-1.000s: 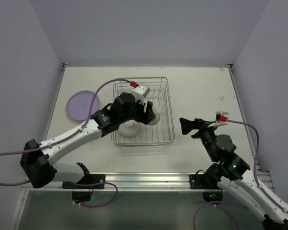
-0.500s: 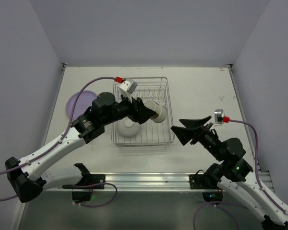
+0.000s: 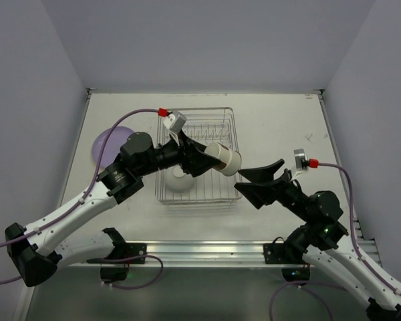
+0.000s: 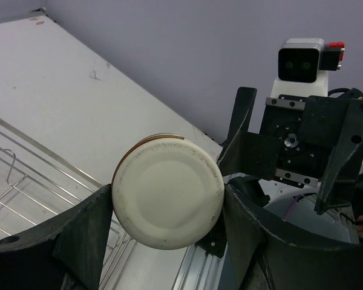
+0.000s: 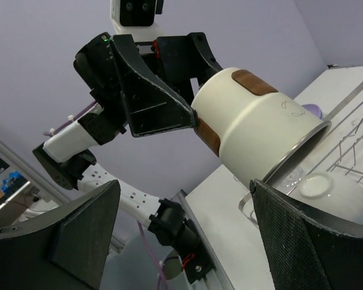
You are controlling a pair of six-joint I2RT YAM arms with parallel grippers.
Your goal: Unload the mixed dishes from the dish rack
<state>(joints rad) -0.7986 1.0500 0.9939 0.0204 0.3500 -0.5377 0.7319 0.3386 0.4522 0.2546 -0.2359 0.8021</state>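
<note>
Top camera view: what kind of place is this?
Probably a robot test booth, not a kitchen: plain walls box in a white table, two robot arms are bolted to its near edge, and a wire dish rack sits on it.

My view of the table [image 3: 274, 120] layout
Rack [image 3: 210, 124] mid-table, bowl [image 3: 180, 180] in its near-left part; plate [image 3: 101, 152] on the table to the rack's left; cup [image 3: 226, 157] in the left gripper [image 3: 207, 159] over the rack's right edge, right gripper [image 3: 244, 185] just right of it.
</note>
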